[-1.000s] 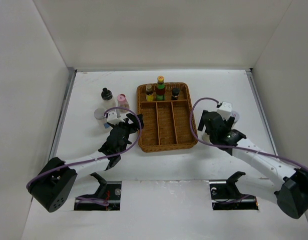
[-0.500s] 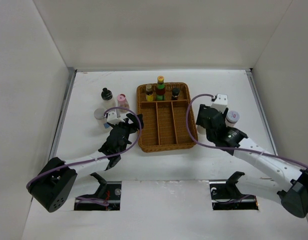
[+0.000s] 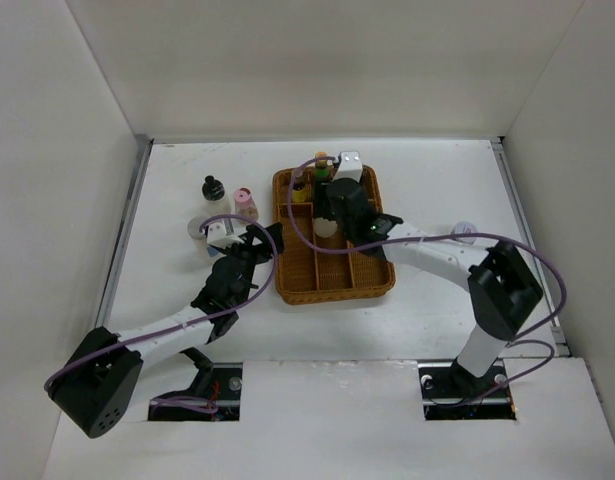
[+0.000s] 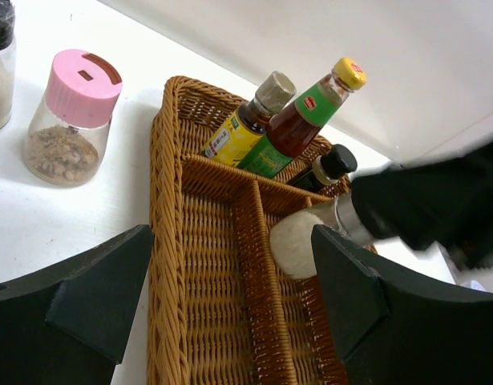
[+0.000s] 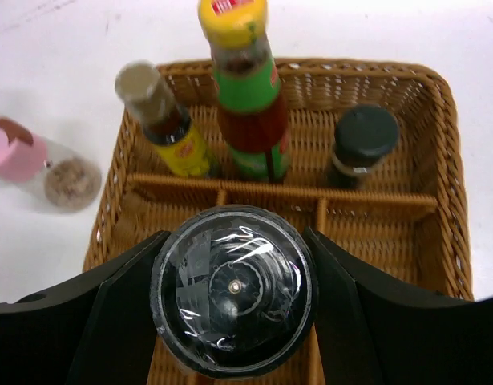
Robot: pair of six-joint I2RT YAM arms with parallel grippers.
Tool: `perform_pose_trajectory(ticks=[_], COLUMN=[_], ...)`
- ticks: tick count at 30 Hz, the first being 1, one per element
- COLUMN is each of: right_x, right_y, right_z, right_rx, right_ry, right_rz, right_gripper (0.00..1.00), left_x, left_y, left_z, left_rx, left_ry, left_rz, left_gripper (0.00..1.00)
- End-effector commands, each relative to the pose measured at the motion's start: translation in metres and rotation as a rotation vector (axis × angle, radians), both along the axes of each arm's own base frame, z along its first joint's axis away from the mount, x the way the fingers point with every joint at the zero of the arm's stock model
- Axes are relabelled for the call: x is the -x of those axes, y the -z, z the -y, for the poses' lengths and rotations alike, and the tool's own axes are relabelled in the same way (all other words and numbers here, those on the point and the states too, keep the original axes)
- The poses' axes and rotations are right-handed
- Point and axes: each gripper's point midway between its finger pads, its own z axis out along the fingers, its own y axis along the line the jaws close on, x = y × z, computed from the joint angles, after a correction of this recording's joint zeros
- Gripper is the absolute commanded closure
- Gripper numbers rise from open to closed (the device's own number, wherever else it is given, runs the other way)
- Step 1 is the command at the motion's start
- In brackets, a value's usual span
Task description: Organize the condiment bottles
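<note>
Currently three bottles point(image 5: 246, 104) in tray point(image 5: 442, 112); right end effector point(image 5: 234, 297) grips jar point(image 4: 298, 245); left end effector point(image 4: 230, 269) wide.

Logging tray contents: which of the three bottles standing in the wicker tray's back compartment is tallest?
The yellow-capped, green-labelled red sauce bottle in the middle; it rises above the silver-capped yellow-labelled bottle and the short black-capped bottle flanking it.

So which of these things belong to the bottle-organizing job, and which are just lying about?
Job: silver-capped bottle, yellow-capped bottle, black-capped bottle, held jar, pink-capped jar, black-topped shaker, silver-lidded jar, pale-lidded jar at right, wicker tray.
Not the job's: none.
</note>
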Motion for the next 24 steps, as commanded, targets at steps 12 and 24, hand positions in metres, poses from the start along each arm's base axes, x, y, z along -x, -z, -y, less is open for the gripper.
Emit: perform_pose_trajectory(ticks=[12, 24], right_x=[-0.034, -0.036], right_y=[-0.034, -0.021], right_z=[-0.002, 0.019], right_rx=[-0.062, -0.036], right_ry=[0.054, 0.091], right_rz=[0.126, 0.117], right_gripper=[0.54, 0.54], left_x=[-0.004, -0.004], left_y=[-0.005, -0.005], left_z=[-0.003, -0.007], left_rx=[0.023, 0.021], left_ry=[-0.011, -0.025], left_rz=[0.022, 0.022], left_gripper=[0.20, 0.20])
